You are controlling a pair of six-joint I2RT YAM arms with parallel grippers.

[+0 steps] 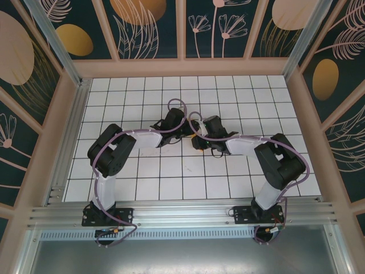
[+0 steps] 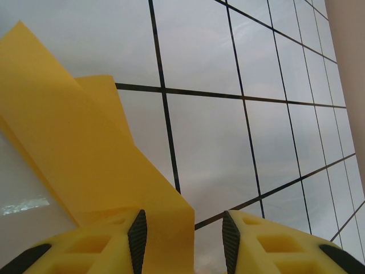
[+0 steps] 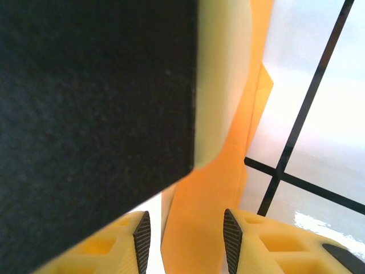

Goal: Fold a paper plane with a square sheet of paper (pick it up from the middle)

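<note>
**Both arms meet at mid-bench with the orange paper between parted fingers**

In the top view the left arm and the right arm reach inward. Their ends sit just beside each other slightly above the centre of the frame, over the white gridded bench. At that size the tips are too dark and small to read.

In the left wrist view the orange paper is a broad folded band running from the upper left of the frame down to the bottom centre. A second, narrower layer shows behind its upper edge. The band's lower end comes in between the left fingers and lies against the black pad at lower left. Bare bench and a black grid line show between the paper's edge and the finger at lower right. These fingers therefore stand apart, released rather than pinching the sheet. Whether the band's far end rests on the bench cannot be told.

In the right wrist view the paper rises from the bottom centre toward the top, right of the middle, with a pointed corner jutting to the right. Its lower end stands between the right fingers, close against the pad at lower right. A sliver of white shows beside the pad at lower left, so these fingers are also parted and not clenched. A black block edged in pale yellow covers the upper left, and the paper passes behind it.
</note>
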